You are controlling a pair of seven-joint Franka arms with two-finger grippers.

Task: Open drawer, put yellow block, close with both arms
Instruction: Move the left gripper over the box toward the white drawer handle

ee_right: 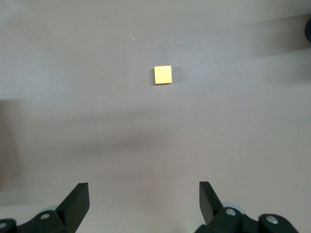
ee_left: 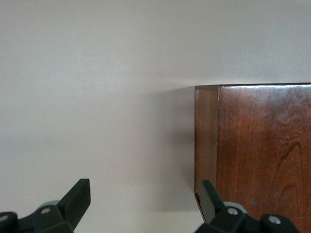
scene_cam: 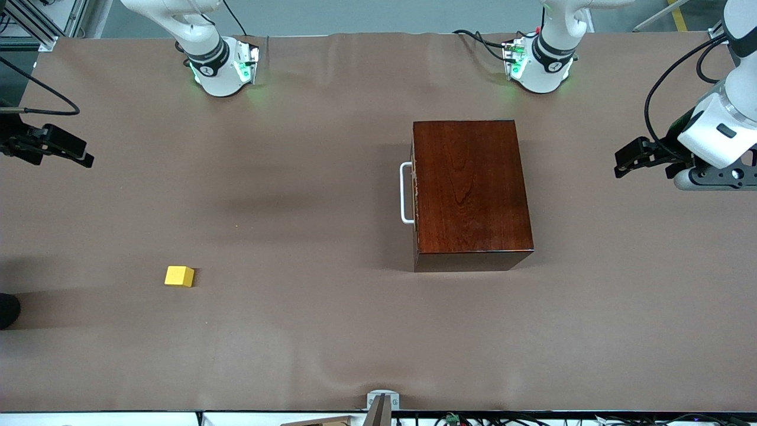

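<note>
The dark reddish-brown box (scene_cam: pixel 470 189) stands on the table with the drawer pushed in. Only the drawer's white bar handle (scene_cam: pixel 406 193) shows, on the side toward the right arm's end. The yellow block (scene_cam: pixel 179 276) lies alone on the table, nearer the front camera than the box and toward the right arm's end. My left gripper (scene_cam: pixel 628 161) hangs open over the table at the left arm's end. In its wrist view the left gripper (ee_left: pixel 144 199) is empty beside a corner of the box (ee_left: pixel 262 155). My right gripper (scene_cam: pixel 75 151) hangs open and empty, with the yellow block (ee_right: pixel 163 74) ahead of the right gripper (ee_right: pixel 144 201).
A brown cover spans the whole table (scene_cam: pixel 307 331). A dark rounded object (scene_cam: pixel 7 309) pokes in at the right arm's end, and a small metal bracket (scene_cam: pixel 382 403) sits at the table edge nearest the front camera. Both arm bases (scene_cam: pixel 222 65) stand along the edge farthest from that camera.
</note>
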